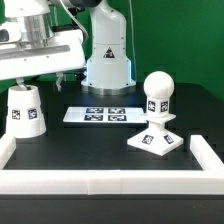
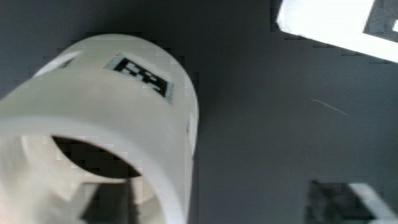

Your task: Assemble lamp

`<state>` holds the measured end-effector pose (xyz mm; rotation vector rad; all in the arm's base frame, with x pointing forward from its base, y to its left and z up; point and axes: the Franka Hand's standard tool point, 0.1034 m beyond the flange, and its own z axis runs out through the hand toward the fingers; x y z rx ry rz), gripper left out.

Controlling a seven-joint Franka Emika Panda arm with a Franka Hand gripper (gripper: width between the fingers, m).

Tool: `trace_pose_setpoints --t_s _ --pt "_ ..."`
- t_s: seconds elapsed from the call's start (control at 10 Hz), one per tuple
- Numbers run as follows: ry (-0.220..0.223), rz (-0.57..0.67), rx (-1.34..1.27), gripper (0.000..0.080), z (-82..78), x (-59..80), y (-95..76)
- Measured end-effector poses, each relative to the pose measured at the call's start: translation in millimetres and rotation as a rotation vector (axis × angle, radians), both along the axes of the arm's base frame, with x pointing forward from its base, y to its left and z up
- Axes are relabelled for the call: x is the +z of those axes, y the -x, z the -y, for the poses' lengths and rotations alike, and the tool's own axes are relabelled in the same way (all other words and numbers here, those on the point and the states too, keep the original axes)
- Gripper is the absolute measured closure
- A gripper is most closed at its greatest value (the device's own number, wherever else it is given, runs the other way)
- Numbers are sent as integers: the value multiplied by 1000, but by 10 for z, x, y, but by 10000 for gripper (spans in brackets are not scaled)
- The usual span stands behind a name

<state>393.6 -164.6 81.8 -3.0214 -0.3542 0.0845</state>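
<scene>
You are looking at a black table (image 1: pixel 90 140) set against a green backdrop (image 1: pixel 175 35). In the middle of the exterior view a flat white marker board (image 1: pixel 97 115) lies on the table, carrying two rows of black-and-white tags. A low white wall (image 1: pixel 110 182) runs along the frame's lower edge and up both sides, fencing in the table.

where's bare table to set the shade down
Bare dark table runs between the white tapered shade, the flat white marker board and the white front rail. It is crowded around the round white bulb on its square base.
</scene>
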Motion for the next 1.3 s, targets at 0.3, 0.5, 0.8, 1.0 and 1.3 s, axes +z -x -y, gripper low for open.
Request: trace_pose_setpoints --t_s 0.3,0.5,0.8,1.0,1.3 --pt "0 0 0 640 0 0 0" --pt "0 1 1 754 -1 5 -7" --pt "0 1 1 754 -1 6 -7" --pt "-21 -27 -31 754 -184 86 -16" --pt "-57 -57 -96 754 -808 513 -162"
